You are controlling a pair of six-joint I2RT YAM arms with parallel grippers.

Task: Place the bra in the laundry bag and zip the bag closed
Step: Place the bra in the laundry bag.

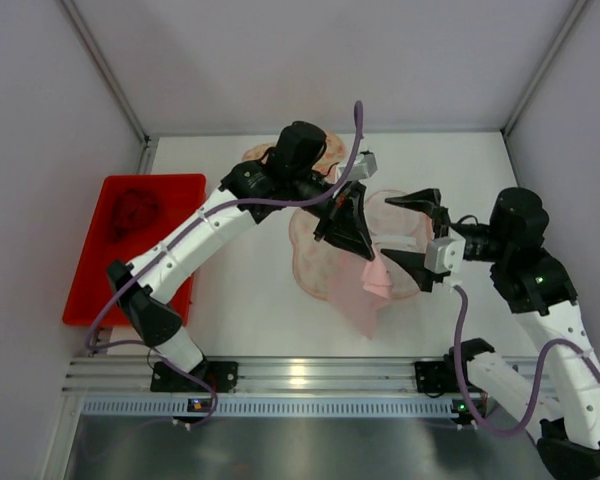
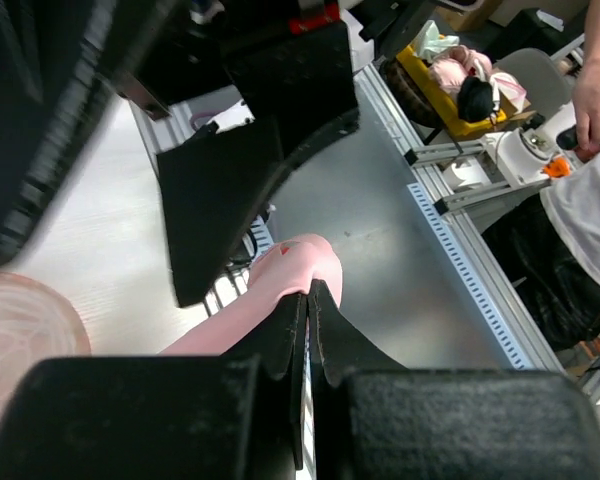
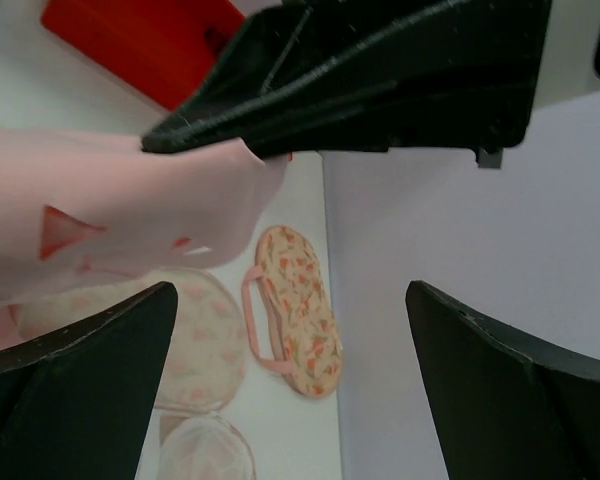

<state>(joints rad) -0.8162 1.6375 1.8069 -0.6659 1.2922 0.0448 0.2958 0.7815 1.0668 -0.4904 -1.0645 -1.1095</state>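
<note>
A pink bra (image 1: 376, 276) hangs above the table, and my left gripper (image 1: 346, 232) is shut on its top edge. In the left wrist view the pink bra (image 2: 280, 278) is pinched between the closed fingertips of the left gripper (image 2: 309, 292). The laundry bag (image 1: 316, 262) lies spread open on the white table under it, as pale mesh discs with a floral-print half (image 3: 298, 300) at the back. My right gripper (image 1: 391, 229) stands wide open just right of the hanging bra (image 3: 100, 225), holding nothing. In its own wrist view the right gripper (image 3: 288, 292) frames the bag below.
A red tray (image 1: 170, 190) with a dark red item (image 1: 134, 212) in it sits at the table's left. White walls close in the back and both sides. The aluminium rail (image 1: 300, 375) carrying both arm bases runs along the near edge.
</note>
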